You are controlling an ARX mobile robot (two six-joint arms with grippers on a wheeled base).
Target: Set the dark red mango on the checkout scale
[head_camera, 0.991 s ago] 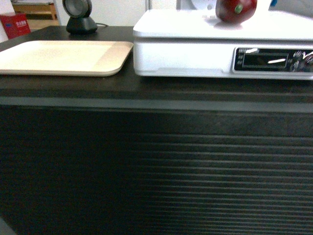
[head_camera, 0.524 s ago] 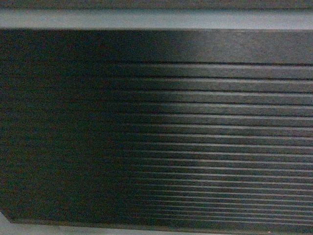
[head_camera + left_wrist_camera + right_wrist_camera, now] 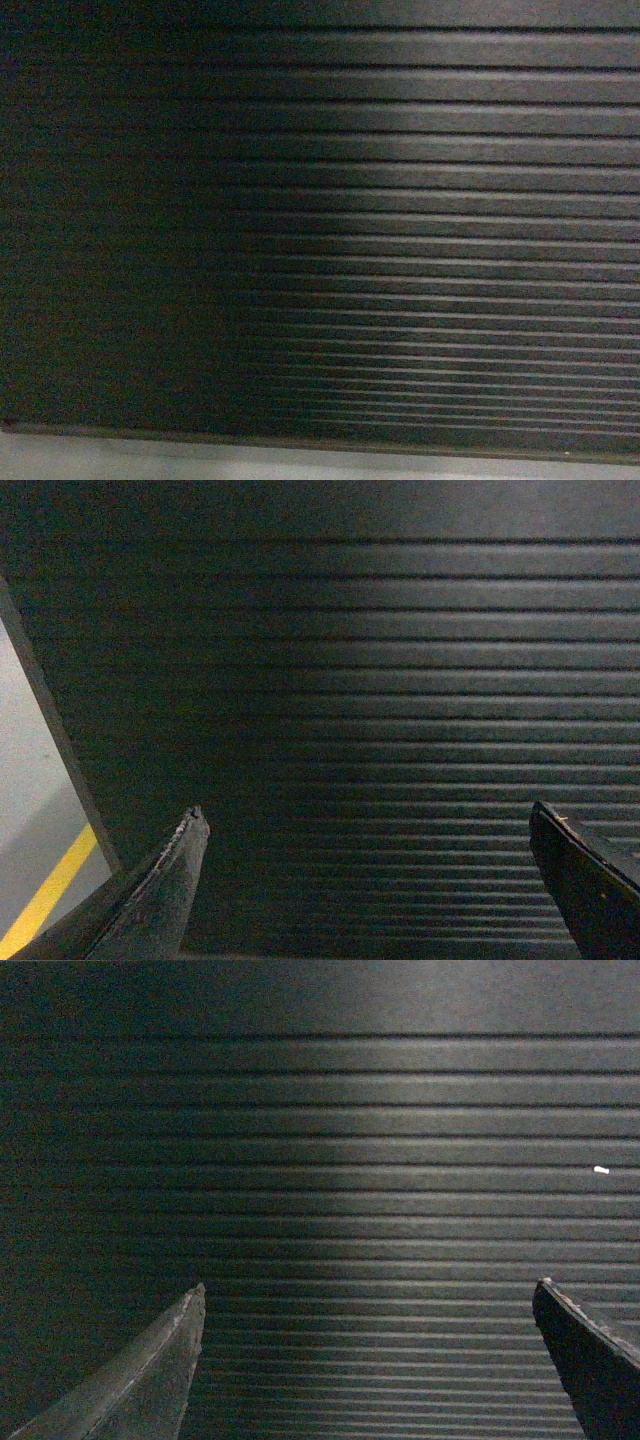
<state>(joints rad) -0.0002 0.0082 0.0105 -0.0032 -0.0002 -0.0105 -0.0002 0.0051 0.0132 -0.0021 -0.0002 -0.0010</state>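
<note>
Checkout (image 3: 400, 230) ribbed front fills my view, no writing legible; my left gripper (image 3: 365, 825) and right gripper (image 3: 368, 1300) gape wide, holding nothing.

— What sort of place is this?
— A shop, by the look of it, though the evidence is thin: all three views sit close against the checkout (image 3: 400, 250), its dark front panel ribbed in horizontal slats.
— Anything besides the panel?
— A pale grey plinth (image 3: 300, 465) runs along the bottom edge of the head view. In the left wrist view the counter's corner gives way to a smooth grey floor (image 3: 30, 780) with a yellow line (image 3: 45, 895) painted on it, the kind of marking seen in stores or halls.
— Any goods or signs?
— A small white speck (image 3: 600, 1170) on one slat, too small to tell.
</note>
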